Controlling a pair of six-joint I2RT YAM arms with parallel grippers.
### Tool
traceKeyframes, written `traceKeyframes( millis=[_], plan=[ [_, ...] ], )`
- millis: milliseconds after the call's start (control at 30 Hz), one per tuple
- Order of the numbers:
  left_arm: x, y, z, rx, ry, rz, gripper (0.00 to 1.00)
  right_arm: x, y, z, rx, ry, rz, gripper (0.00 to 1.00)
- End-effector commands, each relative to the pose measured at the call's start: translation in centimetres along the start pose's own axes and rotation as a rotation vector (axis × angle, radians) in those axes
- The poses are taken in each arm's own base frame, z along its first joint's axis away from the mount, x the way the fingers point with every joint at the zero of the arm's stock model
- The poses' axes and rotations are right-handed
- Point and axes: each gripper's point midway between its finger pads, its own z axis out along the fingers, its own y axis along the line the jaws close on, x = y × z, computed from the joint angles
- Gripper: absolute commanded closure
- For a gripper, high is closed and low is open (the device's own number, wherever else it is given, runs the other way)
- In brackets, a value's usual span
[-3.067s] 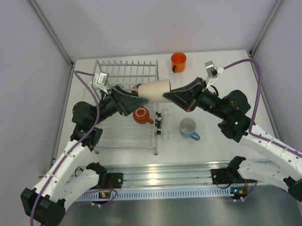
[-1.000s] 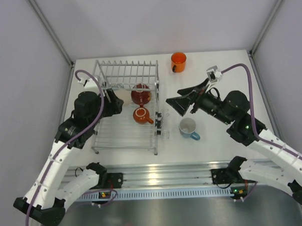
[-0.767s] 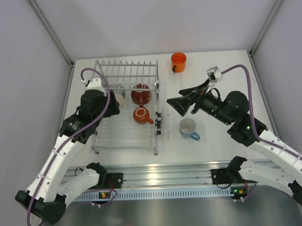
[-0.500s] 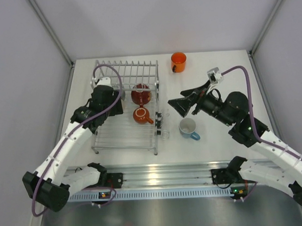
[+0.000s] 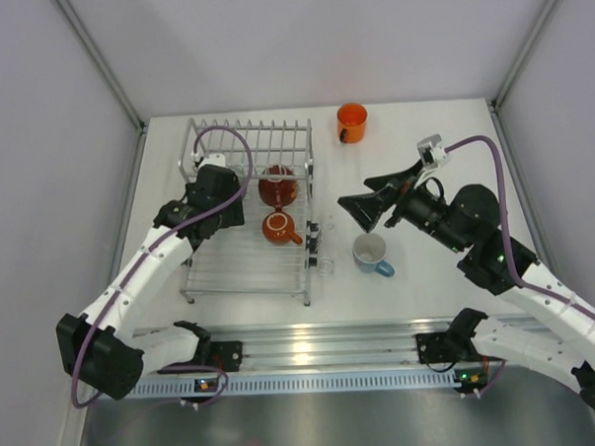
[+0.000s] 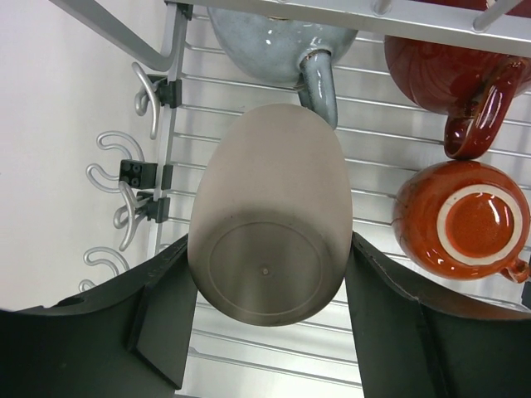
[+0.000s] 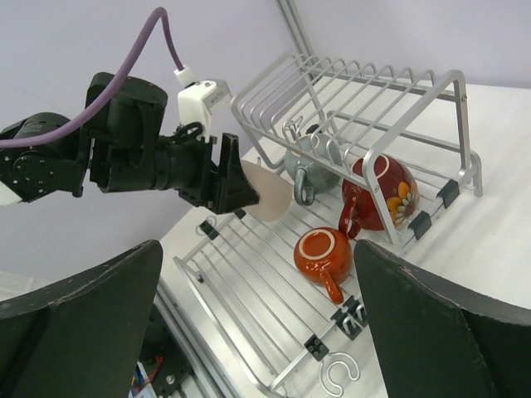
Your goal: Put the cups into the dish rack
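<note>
My left gripper [image 6: 265, 308] is shut on a grey-beige cup [image 6: 267, 217], its base toward the camera, held just above the dish rack [image 6: 390, 137] floor at the back left. In the rack sit a red flowered cup [image 7: 386, 192], an upturned dark red-orange cup [image 7: 325, 253] and a grey glazed cup [image 7: 311, 166]. The top view hides the held cup under the left gripper [image 5: 225, 201]. My right gripper [image 5: 352, 203] hangs open and empty right of the rack, above a light blue cup [image 5: 371, 252]. A bright orange cup [image 5: 351, 121] stands at the back.
The dish rack [image 5: 242, 270] fills the table's left half, with a raised tine frame [image 5: 249, 141] along its back. Wire hooks [image 5: 324, 266] stick out on its right side near the blue cup. Enclosure posts rise at both back corners.
The left arm has carried the beige cup left and down over the rack, from beside the red cup toward the rack's left side. The right gripper has drawn slightly right and opened.
</note>
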Motion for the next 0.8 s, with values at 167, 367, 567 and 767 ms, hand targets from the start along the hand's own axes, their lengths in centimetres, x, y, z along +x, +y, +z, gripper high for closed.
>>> traceKeyframes(
  millis=[167,367,567,767],
  plan=[
    [0.1,1.5,0.7,-0.067,0.004,-0.026,1.0,-1.2,0.0,-0.7,0.004,-0.042,-0.024,0.01],
    [0.7,1.8,1.5,-0.074,0.039,-0.038,1.0,-1.3,-0.1,-0.8,0.007,-0.045,-0.023,0.01],
    [1.7,2.2,2.6,-0.09,0.083,-0.058,1.0,-1.3,0.1,-0.8,-0.004,-0.05,-0.014,0.01],
    [1.9,1.8,3.2,-0.081,0.11,-0.058,0.9,-1.4,0.3,-0.7,-0.014,-0.052,-0.017,0.01]
  ],
)
